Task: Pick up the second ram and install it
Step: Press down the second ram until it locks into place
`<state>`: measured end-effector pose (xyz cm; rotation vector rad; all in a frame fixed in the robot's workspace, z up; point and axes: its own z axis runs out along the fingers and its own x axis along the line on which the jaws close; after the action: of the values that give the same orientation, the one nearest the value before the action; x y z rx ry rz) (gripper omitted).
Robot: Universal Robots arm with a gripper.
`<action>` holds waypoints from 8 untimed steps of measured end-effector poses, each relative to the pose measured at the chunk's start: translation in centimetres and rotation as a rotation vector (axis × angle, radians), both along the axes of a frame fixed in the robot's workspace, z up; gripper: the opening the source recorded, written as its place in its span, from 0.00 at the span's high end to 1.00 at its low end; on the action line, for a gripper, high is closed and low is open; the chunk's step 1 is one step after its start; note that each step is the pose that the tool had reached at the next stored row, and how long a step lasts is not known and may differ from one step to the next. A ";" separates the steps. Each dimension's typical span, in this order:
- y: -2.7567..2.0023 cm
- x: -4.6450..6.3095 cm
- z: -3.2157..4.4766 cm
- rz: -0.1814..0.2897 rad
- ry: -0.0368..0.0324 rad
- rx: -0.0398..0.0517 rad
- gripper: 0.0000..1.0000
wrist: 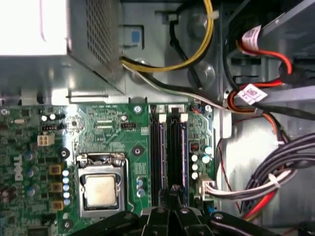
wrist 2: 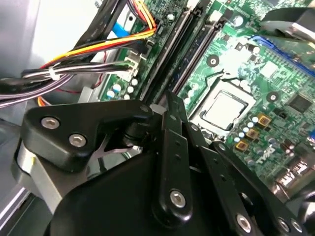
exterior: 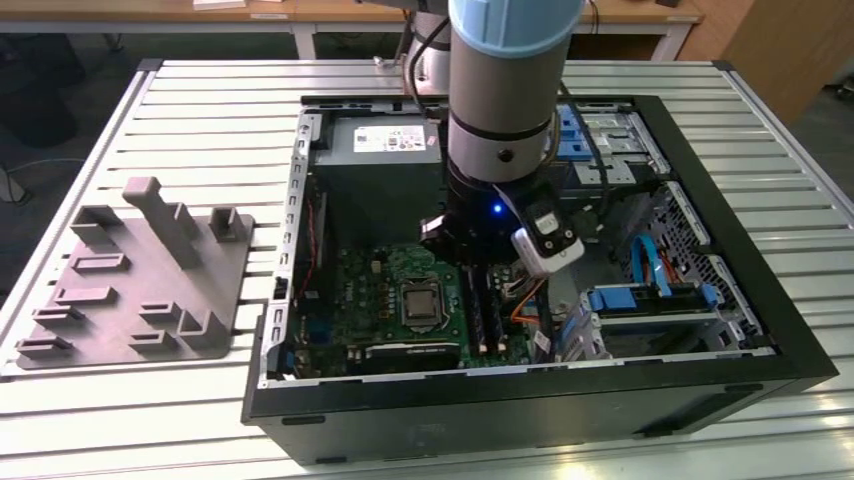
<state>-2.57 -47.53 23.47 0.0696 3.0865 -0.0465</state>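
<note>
While its black claw [wrist: 173, 192] pinches shut (narrow), slim dark second ram [wrist: 174, 147] sits slotted — green board [wrist: 98, 128].

Open computer case on a slatted table, the arm reaching down into it.

The computer case [exterior: 534, 380] lies on the table [exterior: 200, 90], and the slotted plate [exterior: 134, 290] with upright posts sits on the table well apart from the case, toward the exterior view's left. Inside the case, the power supply box [exterior: 380, 150] is at the far end and the circuit board [exterior: 387, 300] lies on the floor. The gripper [wrist: 173, 192] hangs just above the memory slots [wrist: 167, 147]; both fingers [wrist 2: 170, 110], closed together, point down at them. The processor socket [wrist: 101, 189] lies beside the slots on one side of the fingers, the cable bundle [wrist: 275, 182] on the other.
</note>
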 end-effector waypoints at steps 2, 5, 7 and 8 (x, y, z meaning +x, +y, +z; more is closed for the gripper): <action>0.01 0.0 0.61 0.000 -0.0006 0.0002 0.90; 0.01 0.0 1.33 0.000 -0.0008 0.0008 0.90; 0.01 0.0 1.35 0.000 -0.0009 0.0015 0.90; 0.01 0.0 1.35 0.000 -0.0010 0.0016 0.90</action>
<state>-2.58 -47.52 24.82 0.0699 3.0856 -0.0439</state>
